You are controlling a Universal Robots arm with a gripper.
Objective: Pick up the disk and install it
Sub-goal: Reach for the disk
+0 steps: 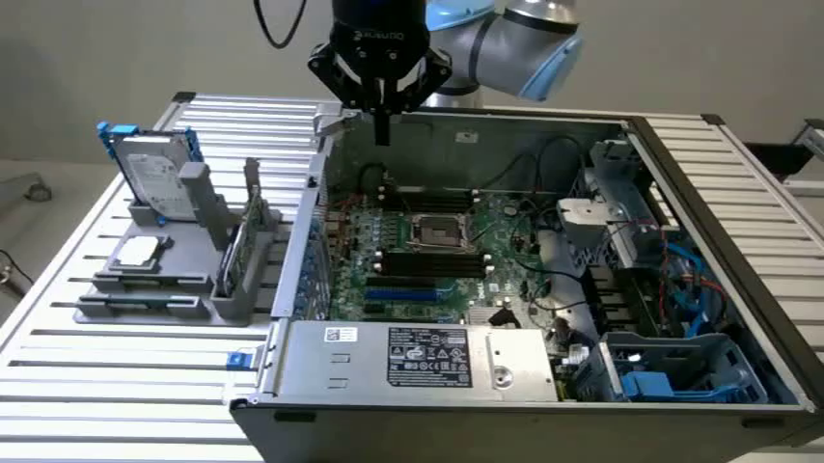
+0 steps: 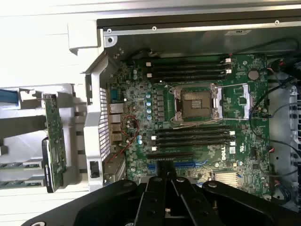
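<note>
Pincer: the pincer pressed together, empty, pointing down.
Arm: we see the arm bent over the open computer case.
Disk: the disk upright in the grey rack on the desk, exterior view's left.
Hidden: rack covers its lower edge.

The disk, silver-grey with a white label inside a blue carrier, stands upright in a grey rack on the exterior view's left, beside the open computer case.
</note>
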